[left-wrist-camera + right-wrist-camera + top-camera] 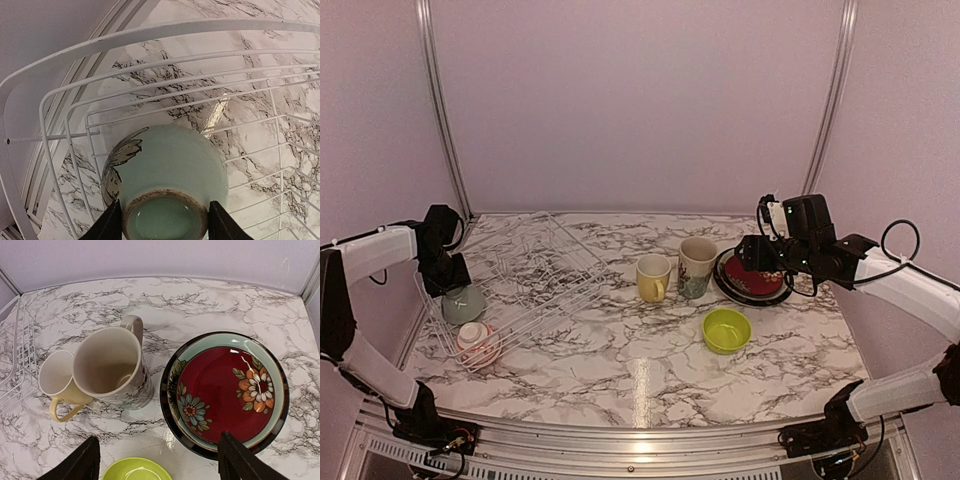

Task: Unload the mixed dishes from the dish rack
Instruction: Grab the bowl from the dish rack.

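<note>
My left claw (165,222) flanks the upturned pale-green ceramic bowl (172,160) beneath it, pinch unclear; slick glaze could slip free.

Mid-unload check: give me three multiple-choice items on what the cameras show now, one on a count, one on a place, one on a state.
1. How many dishes sit in the dish rack?
A none
B two
C four

2. Where is the lime-green bowl?
A in the rack
B out of view
C on the table, outside the rack

3. How does the pale green bowl lie?
A upside down
B upright
C on its side

Answers:
1 B: only the pale green bowl and the red-patterned bowl lie inside the wires.
2 C: it stands on bare marble.
3 A: its foot ring faces the left wrist camera.
</note>
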Controlling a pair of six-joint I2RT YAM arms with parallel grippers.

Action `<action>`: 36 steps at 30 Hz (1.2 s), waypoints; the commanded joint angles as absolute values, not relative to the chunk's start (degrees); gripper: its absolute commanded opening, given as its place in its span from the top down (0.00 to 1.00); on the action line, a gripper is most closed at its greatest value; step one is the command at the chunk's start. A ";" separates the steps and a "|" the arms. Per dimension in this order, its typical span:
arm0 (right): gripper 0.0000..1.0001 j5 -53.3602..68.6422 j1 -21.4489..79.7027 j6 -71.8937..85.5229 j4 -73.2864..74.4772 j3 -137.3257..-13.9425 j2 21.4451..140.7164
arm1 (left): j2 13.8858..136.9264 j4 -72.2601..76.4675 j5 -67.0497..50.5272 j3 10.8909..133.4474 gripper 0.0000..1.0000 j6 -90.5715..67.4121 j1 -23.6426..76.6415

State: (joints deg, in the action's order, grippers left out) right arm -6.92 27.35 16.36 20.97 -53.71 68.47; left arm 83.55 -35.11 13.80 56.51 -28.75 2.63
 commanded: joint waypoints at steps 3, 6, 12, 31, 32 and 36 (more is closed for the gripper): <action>0.22 -6.50 27.15 16.91 19.87 -54.13 68.99 | 81.70 -36.54 12.03 56.15 0.53 -28.75 2.46; 0.22 -6.49 27.13 16.97 19.86 -54.07 68.99 | 81.03 -36.53 11.58 56.32 0.59 -28.48 2.49; 0.22 -6.40 27.15 17.11 19.86 -53.89 68.99 | 80.09 -36.65 10.82 56.67 0.68 -28.13 2.46; 0.22 -4.78 27.15 17.62 18.90 -54.52 68.73 | 74.56 -38.94 6.72 61.53 0.75 -28.63 2.51; 0.22 -4.54 27.13 17.59 18.82 -54.76 68.73 | 74.18 -38.94 6.07 61.83 0.76 -28.77 2.51; 0.22 -3.54 27.32 17.66 18.44 -55.82 68.64 | 72.44 -38.76 4.21 63.01 0.75 -29.33 2.49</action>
